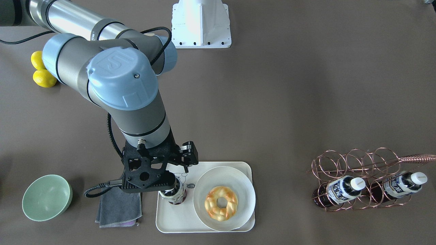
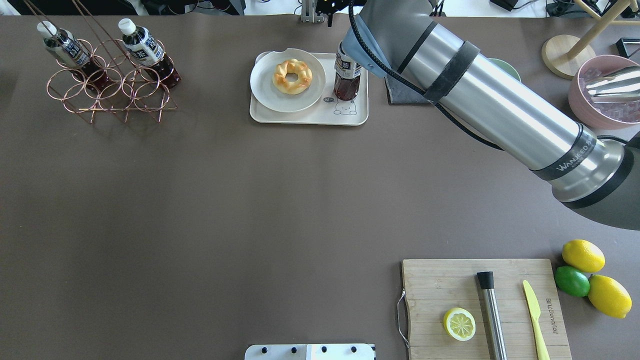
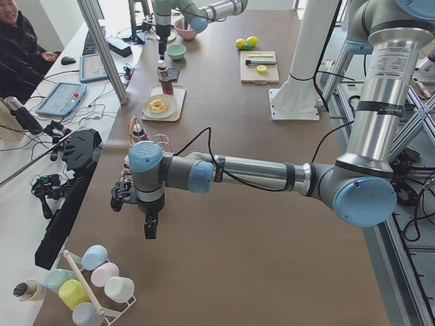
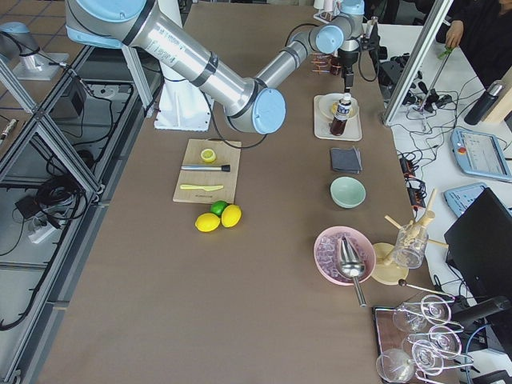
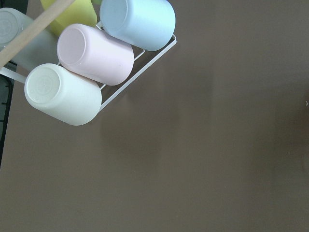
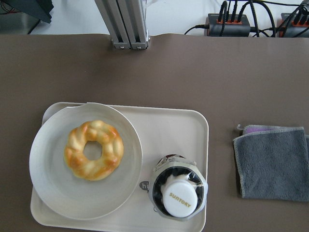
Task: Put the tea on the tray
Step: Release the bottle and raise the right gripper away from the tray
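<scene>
Plate [image 6: 53, 193] just beside tea [image 6: 179, 195]; towel [image 6: 273, 162] side free.

The table [image 2: 200, 200] carries the tray [image 2: 310, 118], a wire rack [image 2: 110, 93], grey cloth [image 1: 119, 206], green bowl [image 1: 47, 197] and cutting board [image 2: 440, 285].

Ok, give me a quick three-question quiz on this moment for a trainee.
1. True or false: the tea stands upright on the tray, beside the plate.
2. What lies on the plate? A) doughnut B) sandwich C) apple
3. How many bottles lie in the wire rack?
Key: 1 true; 2 A; 3 two.
</scene>
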Motion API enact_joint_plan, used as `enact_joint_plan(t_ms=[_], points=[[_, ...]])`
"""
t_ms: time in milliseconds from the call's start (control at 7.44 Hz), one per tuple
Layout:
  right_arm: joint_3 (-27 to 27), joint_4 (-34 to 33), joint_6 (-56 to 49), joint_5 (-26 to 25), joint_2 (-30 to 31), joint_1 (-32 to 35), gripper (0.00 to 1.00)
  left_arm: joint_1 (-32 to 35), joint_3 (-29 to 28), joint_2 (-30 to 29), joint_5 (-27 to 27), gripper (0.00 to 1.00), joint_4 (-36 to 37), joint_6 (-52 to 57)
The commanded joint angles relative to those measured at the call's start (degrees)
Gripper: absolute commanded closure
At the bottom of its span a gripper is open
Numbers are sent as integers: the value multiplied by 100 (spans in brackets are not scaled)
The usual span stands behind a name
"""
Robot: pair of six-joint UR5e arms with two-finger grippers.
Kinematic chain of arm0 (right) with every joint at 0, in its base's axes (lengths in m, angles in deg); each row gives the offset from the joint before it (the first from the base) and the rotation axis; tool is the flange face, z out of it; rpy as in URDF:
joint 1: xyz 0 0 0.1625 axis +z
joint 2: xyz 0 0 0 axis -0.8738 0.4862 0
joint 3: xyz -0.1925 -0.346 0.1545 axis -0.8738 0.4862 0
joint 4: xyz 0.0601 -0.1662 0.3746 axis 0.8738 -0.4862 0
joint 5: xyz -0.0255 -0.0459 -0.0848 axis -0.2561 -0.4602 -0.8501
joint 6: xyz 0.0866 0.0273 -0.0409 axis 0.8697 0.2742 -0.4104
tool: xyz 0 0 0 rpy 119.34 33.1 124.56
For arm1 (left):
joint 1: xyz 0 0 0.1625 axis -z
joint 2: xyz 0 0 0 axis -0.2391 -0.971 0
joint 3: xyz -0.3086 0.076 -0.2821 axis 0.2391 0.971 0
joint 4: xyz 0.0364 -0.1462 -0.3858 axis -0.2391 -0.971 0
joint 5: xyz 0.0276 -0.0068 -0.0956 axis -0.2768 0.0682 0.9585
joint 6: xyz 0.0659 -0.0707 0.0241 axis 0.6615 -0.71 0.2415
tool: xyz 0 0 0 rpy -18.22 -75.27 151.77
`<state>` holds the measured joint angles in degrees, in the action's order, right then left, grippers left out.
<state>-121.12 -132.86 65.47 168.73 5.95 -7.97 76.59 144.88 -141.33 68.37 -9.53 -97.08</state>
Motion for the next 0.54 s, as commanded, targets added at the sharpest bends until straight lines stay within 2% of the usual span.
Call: enact_joint_plan(t_ms=[0,134,269,403], points=[[-1904,-2161,3,191,146,112,0,80,-10,59,2,3,12,19],[-2487,-2754,-24,200,460,190,0,98,-2,138,11,3,39,11],[-2989,-3012,-233,192,1098,417,0,185,7,191,28,3,56,19],[-3272,-3172,-940,131,1688,802,0,212,-2,192,29,3,74,20]])
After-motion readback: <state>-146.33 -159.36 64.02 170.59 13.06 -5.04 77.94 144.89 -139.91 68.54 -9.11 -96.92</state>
